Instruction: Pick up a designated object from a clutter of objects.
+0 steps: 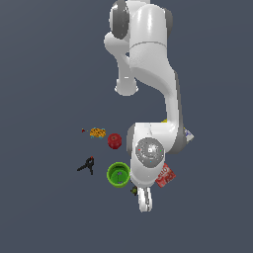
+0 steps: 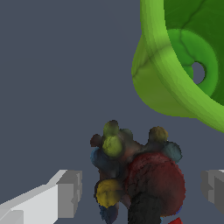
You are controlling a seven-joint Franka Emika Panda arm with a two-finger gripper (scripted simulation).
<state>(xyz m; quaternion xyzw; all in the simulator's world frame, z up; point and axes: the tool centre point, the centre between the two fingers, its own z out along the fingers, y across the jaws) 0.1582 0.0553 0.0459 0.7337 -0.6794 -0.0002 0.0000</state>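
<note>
The arm (image 1: 148,54) is glossy white with grey joints, and the ground (image 1: 44,59) under it is a flat dark blue-grey. The green cup (image 1: 118,174) is bright lime outside and a deeper green inside. Close up, the dark clump (image 2: 135,175) is brown-black with a dull red round part, olive-yellow and mustard knobs and some dark blue spots. The gripper (image 2: 142,192) fingers (image 2: 65,194) are light grey. The round piece (image 1: 114,140) is red, the lump (image 1: 97,132) is orange-yellow, the clamp (image 1: 87,166) is black with a red tip, and the flat box (image 1: 166,176) is red with small white marks
</note>
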